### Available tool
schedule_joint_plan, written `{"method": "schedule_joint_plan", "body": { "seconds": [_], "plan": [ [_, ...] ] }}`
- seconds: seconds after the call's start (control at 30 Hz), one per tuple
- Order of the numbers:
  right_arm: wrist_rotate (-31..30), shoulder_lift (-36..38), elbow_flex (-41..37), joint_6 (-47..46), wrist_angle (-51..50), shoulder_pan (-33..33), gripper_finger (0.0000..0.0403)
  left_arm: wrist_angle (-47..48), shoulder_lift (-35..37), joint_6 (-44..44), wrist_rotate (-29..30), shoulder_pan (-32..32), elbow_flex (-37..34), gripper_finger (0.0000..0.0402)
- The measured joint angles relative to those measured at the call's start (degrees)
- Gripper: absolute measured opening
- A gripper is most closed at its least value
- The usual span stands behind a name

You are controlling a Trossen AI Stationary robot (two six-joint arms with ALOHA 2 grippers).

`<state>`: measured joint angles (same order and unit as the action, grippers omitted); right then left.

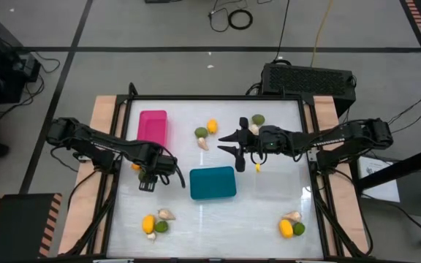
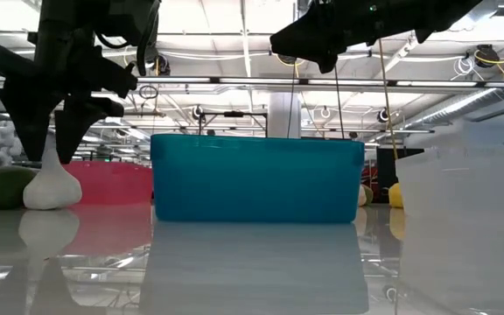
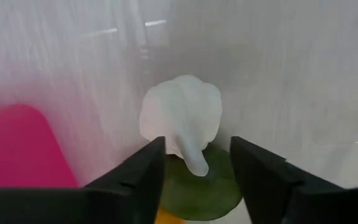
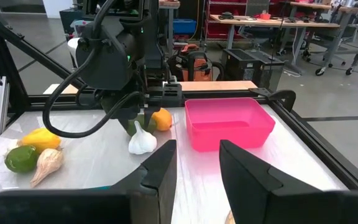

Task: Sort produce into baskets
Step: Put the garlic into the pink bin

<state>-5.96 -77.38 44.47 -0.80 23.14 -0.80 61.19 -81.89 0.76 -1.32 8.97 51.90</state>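
High view shows the smooth pink basket (image 1: 153, 126) empty near the table's (image 1: 269, 212) back-left corner, the teal basket (image 1: 213, 183) seemingly empty mid-table. Left gripper (image 3: 196, 163) hangs open over a garlic bulb (image 3: 182, 119) beside pink; right gripper (image 1: 234, 144) open, empty.

A bright pink basket (image 1: 153, 126) and a teal basket (image 1: 213, 183) sit on a glossy white bench (image 1: 269, 204). A pale beige bulb (image 3: 182, 118) lies against a dark green fruit (image 3: 201, 190). Yellow-orange fruits (image 1: 286, 229) are scattered about. Both arms are black.
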Motion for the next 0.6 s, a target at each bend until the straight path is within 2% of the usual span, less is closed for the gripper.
{"method": "schedule_joint_plan", "body": {
  "seconds": [0.37, 0.6],
  "plan": [
    [0.00, 0.00, -0.01, -0.01, 0.04, 0.00, 0.0114, 1.52, 0.00, 0.32, 2.70, 0.00, 0.00, 0.0053],
    [0.00, 0.00, 0.00, -0.02, 0.04, 0.00, 0.0114, 2.49, 0.00, -0.71, 4.87, -0.26, 0.52, 0.0008]
  ]
}}
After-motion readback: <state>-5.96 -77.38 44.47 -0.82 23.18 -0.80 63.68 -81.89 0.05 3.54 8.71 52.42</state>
